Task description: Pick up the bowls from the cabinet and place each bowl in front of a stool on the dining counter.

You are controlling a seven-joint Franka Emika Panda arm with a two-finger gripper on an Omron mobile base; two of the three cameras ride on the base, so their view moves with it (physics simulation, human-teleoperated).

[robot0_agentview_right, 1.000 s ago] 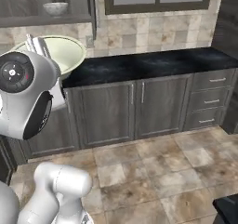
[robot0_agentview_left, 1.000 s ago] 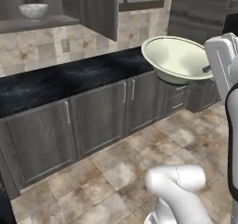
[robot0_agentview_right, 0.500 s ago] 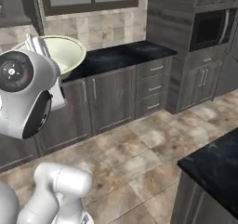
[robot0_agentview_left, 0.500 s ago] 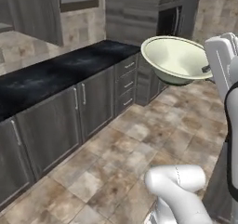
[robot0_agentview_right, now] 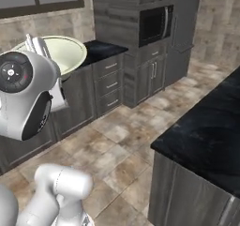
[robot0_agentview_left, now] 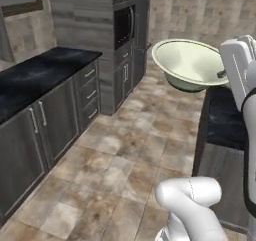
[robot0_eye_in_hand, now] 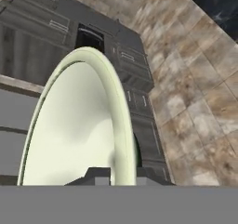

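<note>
While the base faces across the tiled floor (robot0_agentview_left: pixel 125 150), the gripper (robot0_eye_in_hand: pixel 116 174) is clamped on the rim of the cream bowl (robot0_agentview_left: pixel 187 65), which rides in the air beside the white arm (robot0_agentview_left: pixel 240 70), well above the floor and touching no surface. From the left base camera the bowl hangs tilted, its hollow turned up and toward the viewer, just above and short of the near edge of the dining counter (robot0_agentview_left: pixel 222 120). From the right base camera the same bowl shows behind the arm's round joint, against the wall countertop (robot0_agentview_right: pixel 101 49) and its grey base cabinets (robot0_agentview_right: pixel 105 84); the island's black veined top lies at lower right, well apart from the bowl. The hand camera looks along the bowl's rim, with one dark fingertip on each side of the wall, so the grip appears to be a pinch on the rim.

Step in hand, as judged: the carry of the first bowl from cabinet to island; the placing is not yet done. No stool can be made out, so the exact target spot cannot be told from here. The next move calls for bringing the bowl over the island top, levelling it so its foot faces down, lowering it to rest in front of a stool, and only then parting the jaws. A tall oven cabinet with microwave (robot0_agentview_right: pixel 152 26) stands clear of the path.
</note>
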